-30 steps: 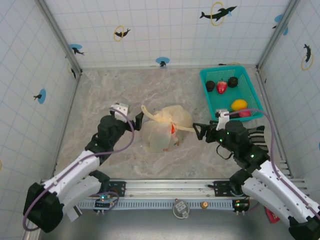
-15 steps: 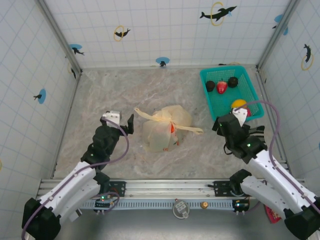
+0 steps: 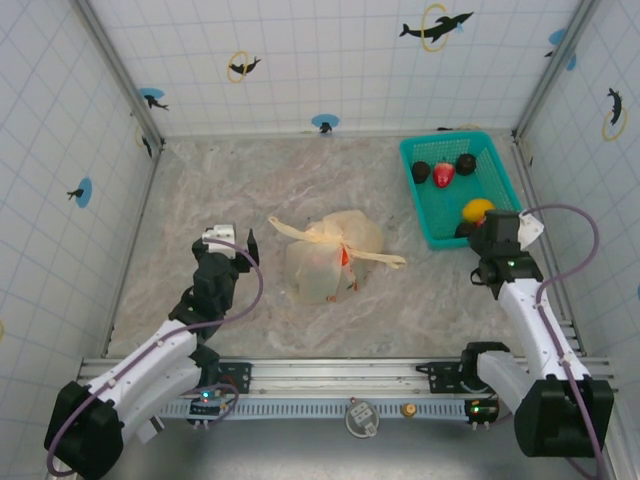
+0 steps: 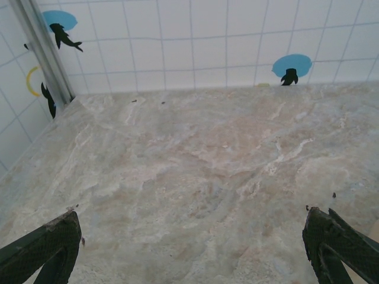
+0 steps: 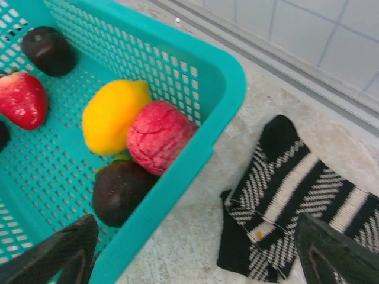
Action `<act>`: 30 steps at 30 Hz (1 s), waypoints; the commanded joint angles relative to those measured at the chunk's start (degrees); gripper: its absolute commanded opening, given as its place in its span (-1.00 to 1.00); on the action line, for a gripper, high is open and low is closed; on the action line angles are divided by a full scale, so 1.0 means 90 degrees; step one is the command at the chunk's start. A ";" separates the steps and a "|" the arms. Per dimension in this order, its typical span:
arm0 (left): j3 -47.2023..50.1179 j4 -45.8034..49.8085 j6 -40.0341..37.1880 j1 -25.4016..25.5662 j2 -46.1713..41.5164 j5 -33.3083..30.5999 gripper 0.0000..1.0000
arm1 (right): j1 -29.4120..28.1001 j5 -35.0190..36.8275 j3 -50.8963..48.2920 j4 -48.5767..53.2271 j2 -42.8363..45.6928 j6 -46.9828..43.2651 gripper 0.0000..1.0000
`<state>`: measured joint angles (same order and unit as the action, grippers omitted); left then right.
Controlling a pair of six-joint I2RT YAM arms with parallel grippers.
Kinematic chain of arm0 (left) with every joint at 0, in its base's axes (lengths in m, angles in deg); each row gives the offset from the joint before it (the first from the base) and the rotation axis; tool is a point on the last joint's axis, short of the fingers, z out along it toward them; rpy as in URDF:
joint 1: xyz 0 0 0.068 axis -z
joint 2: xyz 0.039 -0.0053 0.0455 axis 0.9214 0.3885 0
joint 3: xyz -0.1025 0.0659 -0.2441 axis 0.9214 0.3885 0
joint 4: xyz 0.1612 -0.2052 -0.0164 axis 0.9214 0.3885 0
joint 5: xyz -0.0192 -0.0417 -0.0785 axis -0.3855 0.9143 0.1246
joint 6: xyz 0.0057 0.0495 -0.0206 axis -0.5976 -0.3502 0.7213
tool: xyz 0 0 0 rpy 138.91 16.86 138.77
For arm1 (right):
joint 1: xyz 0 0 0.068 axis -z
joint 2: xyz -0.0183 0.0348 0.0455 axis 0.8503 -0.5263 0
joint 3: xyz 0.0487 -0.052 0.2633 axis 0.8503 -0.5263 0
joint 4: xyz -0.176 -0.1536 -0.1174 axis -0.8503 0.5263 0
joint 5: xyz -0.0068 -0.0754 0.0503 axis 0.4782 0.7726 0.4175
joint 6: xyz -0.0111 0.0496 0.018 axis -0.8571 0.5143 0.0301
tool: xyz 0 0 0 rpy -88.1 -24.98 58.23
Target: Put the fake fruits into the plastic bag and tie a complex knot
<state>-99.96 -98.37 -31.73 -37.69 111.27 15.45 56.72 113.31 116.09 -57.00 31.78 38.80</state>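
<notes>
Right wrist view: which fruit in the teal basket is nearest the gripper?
The dark brown fruit in the basket's near corner, just ahead of the open right gripper. The yellow fruit and pink-red fruit sit behind it; the strawberry lies farther back.

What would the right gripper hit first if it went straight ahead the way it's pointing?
Most likely the near corner of the teal basket, with the open right gripper straddling it; depth is hard to judge.

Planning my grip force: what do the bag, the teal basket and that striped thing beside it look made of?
Plastic bag: thin, crinkled, translucent film, likely plastic.
Basket: rigid, glossy, perforated moulded plastic.
Striped item: matte knitted fabric, black and white, possibly a sock.
</notes>
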 commanded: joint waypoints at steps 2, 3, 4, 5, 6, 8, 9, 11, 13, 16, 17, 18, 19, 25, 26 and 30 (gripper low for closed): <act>-0.0008 -0.0153 0.0168 -0.0053 -0.0108 -0.0006 0.95 | -0.0013 -0.0769 -0.0454 -0.0468 0.0339 0.0019 0.22; -0.0008 -0.0139 0.0165 -0.0055 -0.0141 0.0024 0.95 | -0.0043 -0.0658 -0.0456 -0.0253 0.0492 -0.0040 -0.07; -0.0008 -0.0146 0.0162 -0.0052 -0.0180 0.0062 0.95 | -0.0076 -0.0591 -0.0477 -0.0098 0.0641 -0.0136 -0.26; -0.0011 -0.0161 0.0165 -0.0056 -0.0200 0.0101 0.95 | -0.0173 -0.0498 -0.0494 0.0057 0.0767 -0.0252 -0.47; -0.0010 -0.0161 0.0171 -0.0051 -0.0212 0.0138 0.95 | -0.0316 -0.0313 -0.0484 0.0297 0.0881 -0.0278 -0.68; -0.0021 -0.0163 0.0174 -0.0051 -0.0203 0.0194 0.95 | -0.0592 -0.0117 -0.0480 0.0771 0.0951 -0.0233 -0.76; -0.0041 -0.0157 0.0172 -0.0050 -0.0184 0.0226 0.95 | -0.0700 -0.0043 -0.0457 0.1001 0.0928 -0.0167 -0.79; -0.0073 -0.0149 0.0191 -0.0051 -0.0140 0.0304 0.95 | -0.0873 0.0041 -0.0450 0.1257 0.0782 -0.0113 -0.87; -0.0069 -0.0150 0.0191 -0.0050 -0.0096 0.0396 0.95 | -0.1028 0.0229 -0.0486 0.1311 0.0514 -0.0101 -0.89; -0.0093 -0.0128 0.0172 -0.0059 -0.0093 0.0425 0.95 | -0.1109 0.0199 -0.0613 0.1001 0.0081 -0.0142 -0.94; -0.0084 -0.0117 0.0155 -0.0055 -0.0104 0.0419 0.95 | -0.1096 0.0099 -0.0674 0.0736 -0.0031 -0.0301 -0.95; -0.0074 -0.0101 0.0146 -0.0055 -0.0114 0.0417 0.95 | -0.1101 0.0016 -0.0730 0.0362 -0.0166 -0.0513 -0.94; -0.0063 -0.0091 0.0133 -0.0053 -0.0127 0.0401 0.95 | -0.1084 0.0049 -0.0754 0.0008 -0.0321 -0.0681 -0.92; 0.0119 -0.0224 -0.0365 -0.0055 -0.0058 0.0276 0.95 | -0.0396 -0.0729 -0.0409 -0.2152 -0.1830 -0.1349 -0.70; 0.0243 -0.0423 -0.0441 -0.0052 -0.0038 0.0043 0.95 | -0.0306 -0.0855 -0.0339 -0.2541 -0.2115 -0.1362 -0.56; 0.0652 -0.1040 -0.0712 -0.0156 -0.0117 0.0048 0.95 | -0.0142 -0.1191 -0.0139 -0.3947 -0.3108 -0.1956 -0.30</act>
<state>-96.51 -102.68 -34.42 -38.28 110.61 16.52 54.71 106.01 111.24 -78.07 7.43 25.64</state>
